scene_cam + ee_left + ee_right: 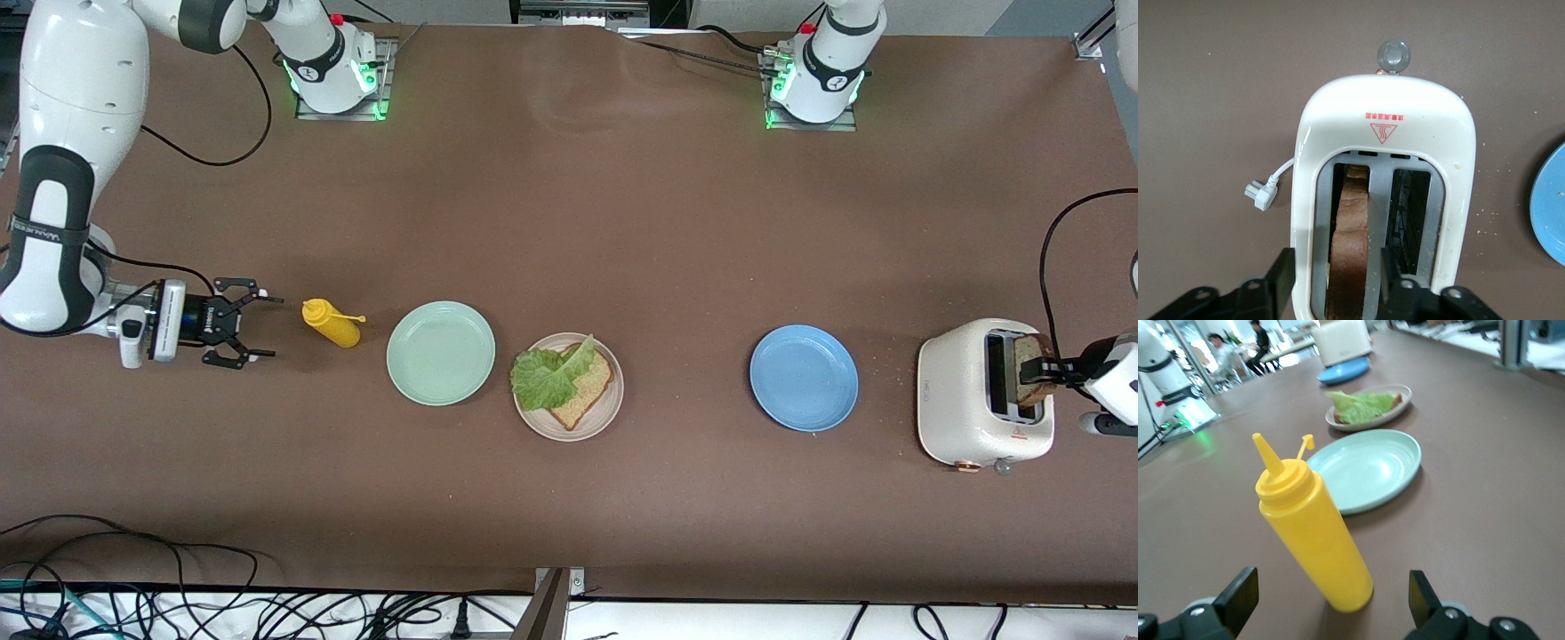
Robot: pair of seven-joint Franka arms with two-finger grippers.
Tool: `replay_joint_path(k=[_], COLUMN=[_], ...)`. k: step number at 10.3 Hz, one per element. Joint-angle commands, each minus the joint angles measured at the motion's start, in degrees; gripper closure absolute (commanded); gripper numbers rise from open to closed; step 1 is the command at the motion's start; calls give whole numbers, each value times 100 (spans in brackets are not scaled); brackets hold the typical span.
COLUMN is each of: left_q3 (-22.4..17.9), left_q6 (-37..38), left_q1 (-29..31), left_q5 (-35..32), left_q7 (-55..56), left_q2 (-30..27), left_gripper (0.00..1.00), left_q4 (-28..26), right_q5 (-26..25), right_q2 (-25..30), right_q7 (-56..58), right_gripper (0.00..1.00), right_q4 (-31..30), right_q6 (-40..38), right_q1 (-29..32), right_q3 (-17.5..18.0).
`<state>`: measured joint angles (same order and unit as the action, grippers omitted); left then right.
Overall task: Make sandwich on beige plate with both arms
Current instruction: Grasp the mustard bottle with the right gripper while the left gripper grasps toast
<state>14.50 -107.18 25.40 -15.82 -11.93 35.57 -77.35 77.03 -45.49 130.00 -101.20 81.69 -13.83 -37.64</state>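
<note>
Sandwich-building on the round pale beige plate (608,411) is sitting half done in the front view: one brown wholegrain slice (587,396) under a ruffled green lettuce leaf (544,377), between a mint green plate (440,352) and a blue plate (804,377). The second brown bread slice (1034,363) is standing in the white toaster (965,418), the left gripper (1049,369) reaching it. In the left wrist view its jaws are flanking that slice, part-closed; firm pinching is uncertain, and lifting straight up comes next. In the right wrist view the right gripper (1328,603) is moving, spread wide, toward a yellow squeeze bottle (1313,532).
</note>
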Motion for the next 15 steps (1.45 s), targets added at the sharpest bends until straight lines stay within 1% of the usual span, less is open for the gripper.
replay_joint_path(k=[1, 2, 3, 4, 5, 7, 8, 9, 10, 11, 12, 13, 15], left_q3=[1, 1, 1, 1, 1, 9, 9, 9, 35, 97, 158, 167, 176], left_q6=[13, 13, 13, 13, 13, 13, 22, 48, 109, 240, 294, 312, 321], left_q1=[-26, -26, -35, -35, -35, -35, -35, -35, -35, -35, -26, -26, -17], left_q5=[-141, -141, -141, -141, -149, -149, -141, -123, -114, -114, -114, -106, -62], left_q7=[-38, -29, -37, -46, -46, -46, -46, -55, -55, -72, -81, -81, -90], left_q2=[-15, -15, -15, -15, -15, -15, -24, -59, -137, -190, -313, -427, -664], left_gripper=[70, 82, 92, 100, 100, 100, 100, 100, 100, 100, 100, 100, 100], left_q4=[10, 10, 10, 10, 10, 18, 27, 45, 45, 45, 54, 54, 54], right_q5=[198, 233, 233, 233, 225, 233, 233, 225, 216, 190, 154, 111, -222], right_q2=[-214, -284, -355, -355, -347, -355, -355, -355, -355, -338, -303, -268, -259], right_q7=[622, 850, 939, 940, 940, 940, 931, 879, 826, 660, 250, -250, -1540], right_gripper=[0, 0, 0, 0, 3, 27, 48, 73, 94, 97, 99, 100, 100], right_q4=[74, 91, 100, 118, 144, 179, 179, 179, 179, 188, 197, 336, 967], right_q6=[-180, -180, -197, -241, -259, -259, -259, -259, -276, -285, -364, -391, -373], right_q1=[590, 801, 881, 882, 882, 882, 873, 873, 873, 865, 812, 760, 654], right_q3=[764, 1098, 1205, 1250, 1294, 1408, 1444, 1461, 1461, 1461, 1453, 1453, 1453])
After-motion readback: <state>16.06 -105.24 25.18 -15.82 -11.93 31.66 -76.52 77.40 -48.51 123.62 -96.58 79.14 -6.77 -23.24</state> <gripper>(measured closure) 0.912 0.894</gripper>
